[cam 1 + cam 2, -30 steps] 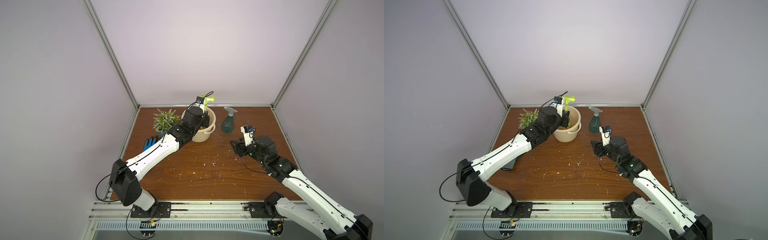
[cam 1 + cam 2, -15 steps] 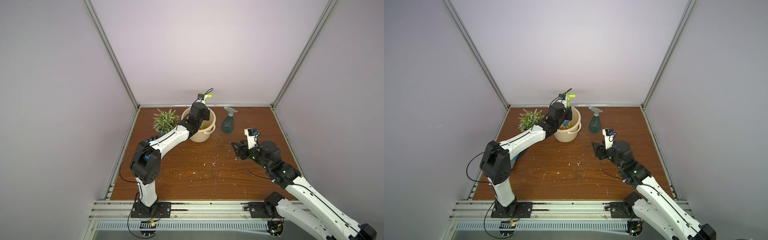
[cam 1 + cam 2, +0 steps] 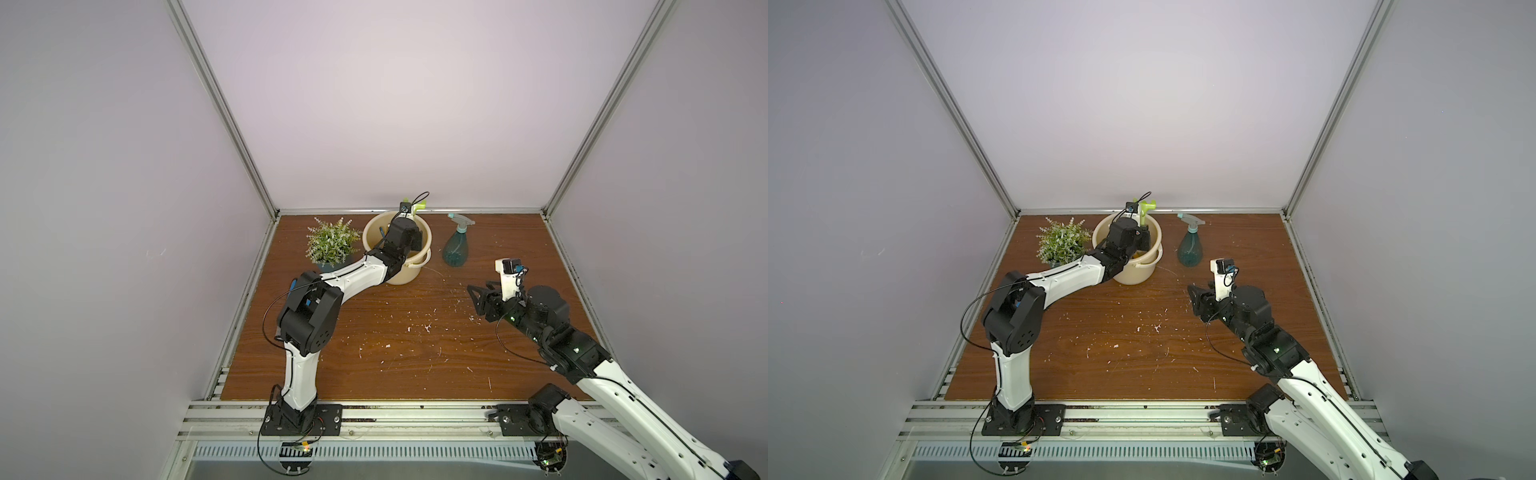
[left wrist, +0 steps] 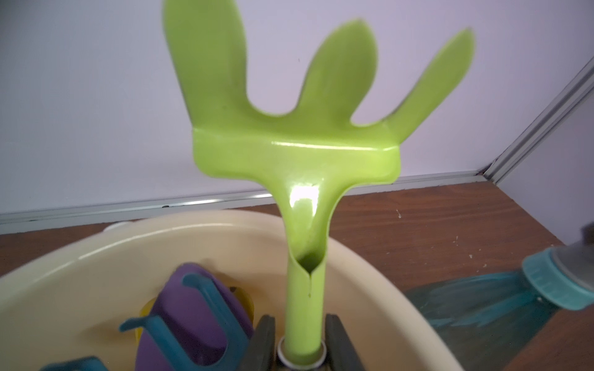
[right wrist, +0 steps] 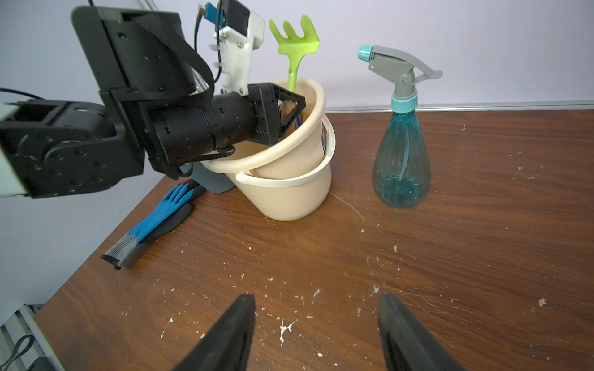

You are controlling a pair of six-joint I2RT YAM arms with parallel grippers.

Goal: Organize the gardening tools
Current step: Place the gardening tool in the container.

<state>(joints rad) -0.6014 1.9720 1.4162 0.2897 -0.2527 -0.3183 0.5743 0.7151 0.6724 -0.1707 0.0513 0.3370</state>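
While left hand (image 4: 302, 347) pinches glossy lime rake (image 4: 299, 151), tines perhaps rounded, right hand (image 5: 316, 303) spread.

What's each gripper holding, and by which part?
Left gripper: lime-green rake, gripped low on its handle, head up, over the bucket. Right gripper: open, holding nothing.
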